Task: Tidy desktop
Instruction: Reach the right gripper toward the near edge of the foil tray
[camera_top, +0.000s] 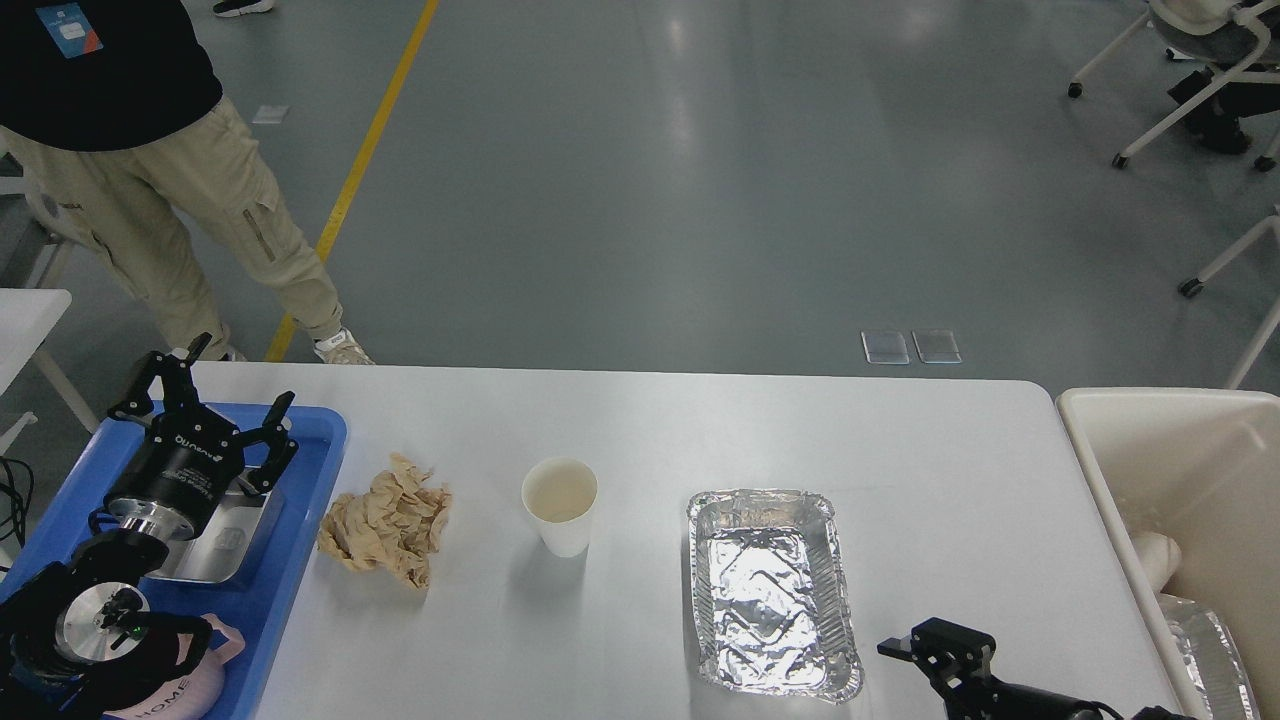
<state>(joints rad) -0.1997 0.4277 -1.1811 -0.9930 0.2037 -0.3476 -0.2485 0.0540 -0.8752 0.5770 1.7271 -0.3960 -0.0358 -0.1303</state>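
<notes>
The desktop is filling the lower half of the head view, running from the blue tray at its left end to the bin just beside its right end.

The left gripper is hovering over the far part of the tray with its fingers spreading wide. It is gripping nothing and is touching nothing visible. A steel pan is lying in the tray beneath the arm, and a pink item is sitting at the tray's near end, partly hidden by the arm.

The right gripper is showing at the bottom edge, just beside the near right corner of the foil tray. It is appearing small and dark, so its opening cannot be told, but it is not touching the foil.

On the desktop, from left to right, the following are lying apart from one another:
- a crumpled brown paper, near the blue tray;
- a white cup, standing upright;
- the foil tray.

A person is standing beyond the far left corner of the desktop.
</notes>
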